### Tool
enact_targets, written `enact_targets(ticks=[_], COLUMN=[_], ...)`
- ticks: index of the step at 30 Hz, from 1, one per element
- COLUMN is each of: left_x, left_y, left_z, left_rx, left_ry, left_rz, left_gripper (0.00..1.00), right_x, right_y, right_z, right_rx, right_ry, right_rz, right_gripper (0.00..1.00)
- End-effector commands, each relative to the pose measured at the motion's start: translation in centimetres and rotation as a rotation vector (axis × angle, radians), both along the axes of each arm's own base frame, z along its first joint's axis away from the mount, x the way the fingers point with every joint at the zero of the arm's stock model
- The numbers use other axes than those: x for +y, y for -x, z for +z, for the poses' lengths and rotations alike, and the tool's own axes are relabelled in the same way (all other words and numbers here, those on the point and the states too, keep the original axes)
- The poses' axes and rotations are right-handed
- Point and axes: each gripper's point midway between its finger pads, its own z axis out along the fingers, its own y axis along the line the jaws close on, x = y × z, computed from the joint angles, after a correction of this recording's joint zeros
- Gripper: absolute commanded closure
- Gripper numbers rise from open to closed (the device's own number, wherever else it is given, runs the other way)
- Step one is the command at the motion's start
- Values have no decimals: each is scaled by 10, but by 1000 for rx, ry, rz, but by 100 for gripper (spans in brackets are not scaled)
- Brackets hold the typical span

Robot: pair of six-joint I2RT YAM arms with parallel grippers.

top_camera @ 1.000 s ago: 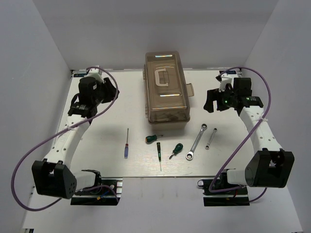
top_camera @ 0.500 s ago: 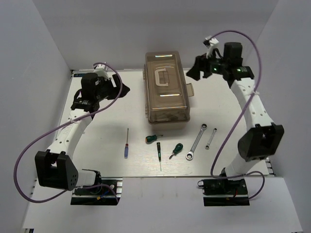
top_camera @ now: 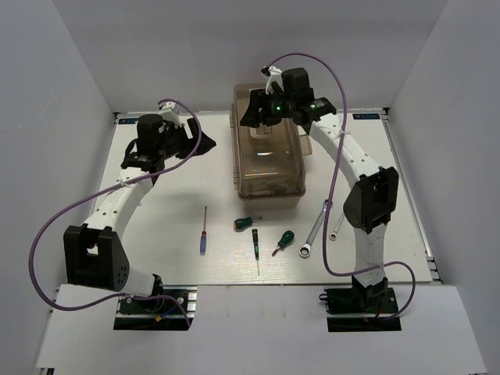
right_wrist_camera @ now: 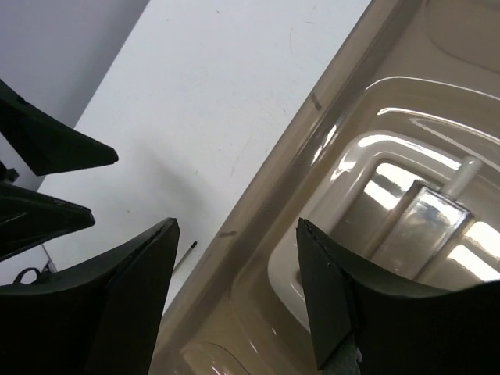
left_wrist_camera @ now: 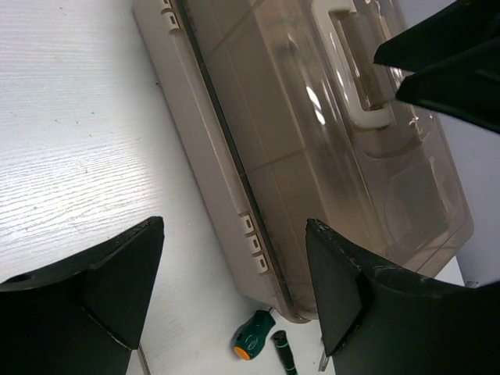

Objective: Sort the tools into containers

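The beige toolbox (top_camera: 267,168) stands shut at the table's middle back, under its translucent brown lid (top_camera: 269,156). My left gripper (top_camera: 203,145) is open and empty, just left of the box; its wrist view shows the box's side (left_wrist_camera: 226,180) between the jaws (left_wrist_camera: 234,230). My right gripper (top_camera: 253,115) is open and empty above the lid by the pale handle (right_wrist_camera: 351,234). On the table in front lie a blue-handled screwdriver (top_camera: 204,233), three green-handled screwdrivers (top_camera: 247,223) (top_camera: 255,248) (top_camera: 283,241), a long wrench (top_camera: 316,228) and a short wrench (top_camera: 337,226).
White walls close in the table (top_camera: 164,203) at left, right and back. Purple cables loop from both arms. The arm bases stand at the near edge. My left gripper's black fingers (right_wrist_camera: 47,180) show at the left of the right wrist view.
My right arm has swung from the table's right side leftward to over the toolbox lid. My left gripper has shifted a little right toward the box. The tools have not moved.
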Motion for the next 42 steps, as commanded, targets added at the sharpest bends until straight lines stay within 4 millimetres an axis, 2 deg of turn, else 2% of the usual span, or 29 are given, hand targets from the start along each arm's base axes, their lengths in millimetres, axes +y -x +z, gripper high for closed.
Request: enact_targets(ticks=[1,3,4,6,8,12,14,19,25,29,33,34,36,37,38,42], left_x=[-7,-7,-7,-9,-9,-12,-13,-15,-13,-11,-11,-11,-11,-12,-12,-16], left_y=[-4,-7,-7,-7,-9,-12,-11,-12,-8,-6,-6,-7,-10,-11,-14,-18], left_z=[35,36,36,42,38,46,48,58,69,81,81,88,87,94,89,98], left_rx=[-90,-91,-91,-109,-100,-114,-122,-143,-165,-194,-194,-215,-217,-238,-220,-241], left_ry=[30,30,30,37,35,49,54,59,59,60,60,63,63,66,73,89], left_rz=[-28,-28,-28,-38,-38,-46,-56,-65,-57,-47,-47,-47,-47,-48,-45,-64], left_gripper=[17,17,17,17,17,17,17,17,17,17,17,17,17,17,17,17], right_x=[-5,-4,-11,-11,-17,-18,-17,-11,-4,-9,-7,-5,1,7,9,15], right_y=[-13,-13,-19,-19,-23,-25,-24,-23,-11,-4,7,12,19,24,25,28], right_z=[24,13,9,3,0,-10,-25,-42,-62,-68,-77,-83,-85,-87,-87,-84], right_rx=[-68,-56,-59,-50,-65,-39,-7,63,152,195,259,287,328,347,355,386], right_ry=[23,65,92,111,141,149,163,148,153,175,178,173,149,130,120,77], right_rz=[-120,-164,-212,-227,-263,-281,-278,-279,-290,-315,-303,-286,-253,-214,-209,-185], right_gripper=[32,32,32,34,34,34,34,34,34,34,35,35,36,39,40,45])
